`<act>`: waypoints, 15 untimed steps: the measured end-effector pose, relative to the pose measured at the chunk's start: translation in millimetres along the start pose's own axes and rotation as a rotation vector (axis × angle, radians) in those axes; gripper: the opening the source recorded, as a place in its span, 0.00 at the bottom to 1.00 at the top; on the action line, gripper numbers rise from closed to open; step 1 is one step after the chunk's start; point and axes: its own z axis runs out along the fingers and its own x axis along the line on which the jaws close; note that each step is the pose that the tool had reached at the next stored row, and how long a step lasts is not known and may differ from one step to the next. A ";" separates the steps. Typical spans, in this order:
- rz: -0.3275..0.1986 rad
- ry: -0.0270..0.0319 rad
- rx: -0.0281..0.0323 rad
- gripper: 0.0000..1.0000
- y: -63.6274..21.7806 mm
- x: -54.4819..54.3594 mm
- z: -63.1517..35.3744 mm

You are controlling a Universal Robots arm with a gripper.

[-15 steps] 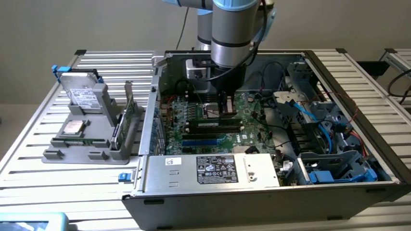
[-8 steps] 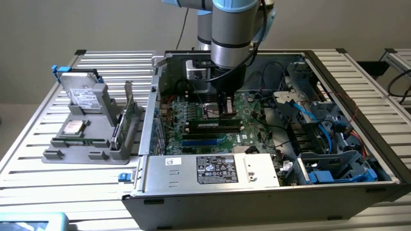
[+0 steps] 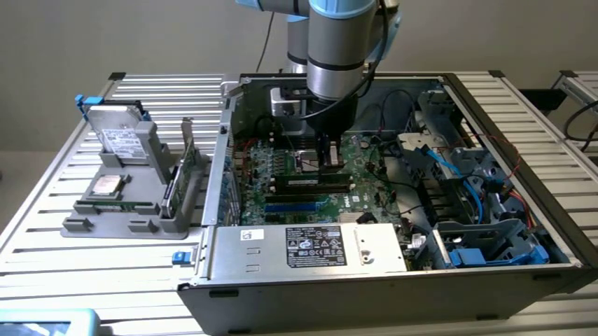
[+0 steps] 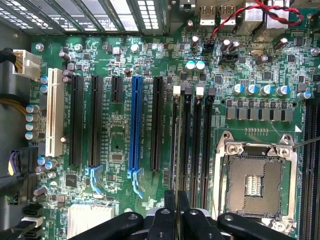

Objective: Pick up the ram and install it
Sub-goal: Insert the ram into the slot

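The ram, a long thin stick with dark chips and a pale label along its face, stood on edge over a memory slot in the middle of the exterior view, on the green motherboard inside the open computer case. The claw was pinched together on its top edge. Seating it well looked to need a straight downward press, stick square to the slot, until the white end clips caught. Whether it was fully home could not be told.
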 end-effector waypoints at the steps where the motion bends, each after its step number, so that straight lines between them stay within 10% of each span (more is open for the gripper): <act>1: 0.000 0.0000 0.0000 0.13 0.0 0.0 0.1; 15: 0.000 0.0000 0.0000 0.13 0.0 0.4 1.9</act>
